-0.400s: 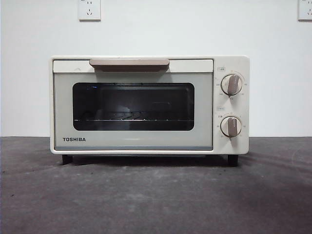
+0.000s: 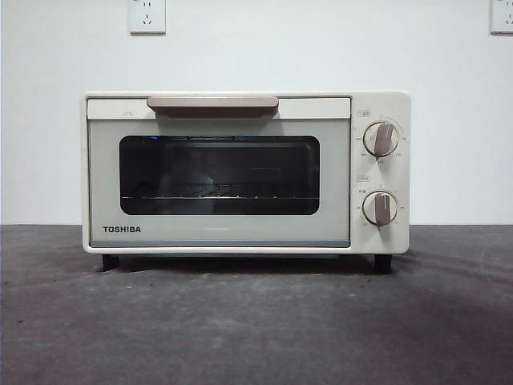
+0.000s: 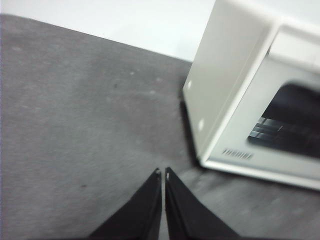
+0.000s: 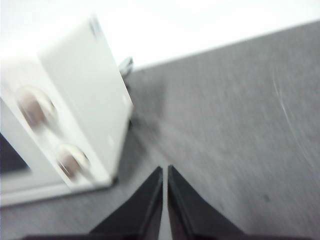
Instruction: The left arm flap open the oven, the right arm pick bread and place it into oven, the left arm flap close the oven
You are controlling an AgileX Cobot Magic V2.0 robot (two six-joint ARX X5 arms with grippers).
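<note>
Oven (image 2: 246, 172) at centre of the front view, standing on four short dark feet on a grey table (image 2: 256, 321) against a white wall (image 2: 256, 56). Door (image 2: 219, 183) shut and upright, its dark glass window showing the wire rack (image 2: 216, 196) running level across the cavity; whether anything lies on the rack cannot be told through the glass. Beige bar handle (image 2: 212, 105) along the top edge of the door; TOSHIBA lettering at the lower corner of the door. Two beige knobs (image 2: 380, 139), one above the other, on the panel beside the door. Two wall sockets (image 2: 147, 15) at the upper corners of the front view. Neither arm enters the front view.

Left gripper (image 3: 162, 172), seen from the left wrist camera, hangs over bare table near the oven's plain side wall, clear of it; its two black jaws lie together, tips almost touching, holding nothing. Right gripper (image 4: 165, 169), seen from the right wrist camera, hangs over bare table near the knob-side corner of the oven, also clear of it; its jaws likewise lie together and hold nothing. Right wrist picture is blurred. Bread appears in none of the views.
</note>
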